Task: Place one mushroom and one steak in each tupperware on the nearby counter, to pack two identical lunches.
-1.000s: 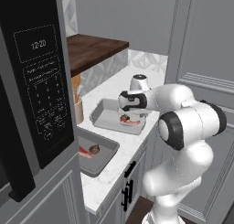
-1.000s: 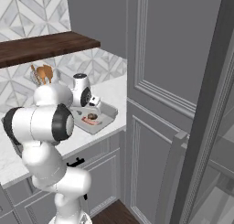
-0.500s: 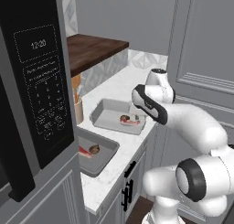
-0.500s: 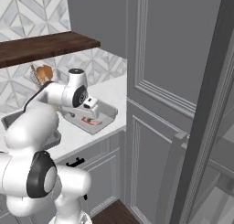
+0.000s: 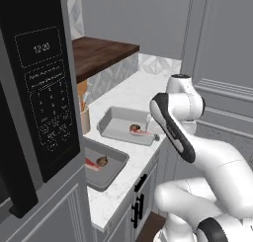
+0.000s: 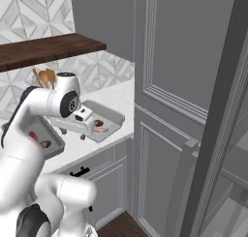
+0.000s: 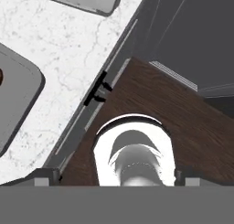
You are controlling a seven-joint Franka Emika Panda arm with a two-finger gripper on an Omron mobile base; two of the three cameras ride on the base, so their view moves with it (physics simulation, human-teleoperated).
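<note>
The white arm bends up and over the counter, and its gripper hangs low with jaws wide open and empty. Beside the jaws, one tupperware holds a steak and a mushroom. The other tupperware holds the same.

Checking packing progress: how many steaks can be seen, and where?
2. One steak lies in the farther tray beside a mushroom. The other steak lies in the nearer tray, also beside a mushroom. None seems hidden.
</note>
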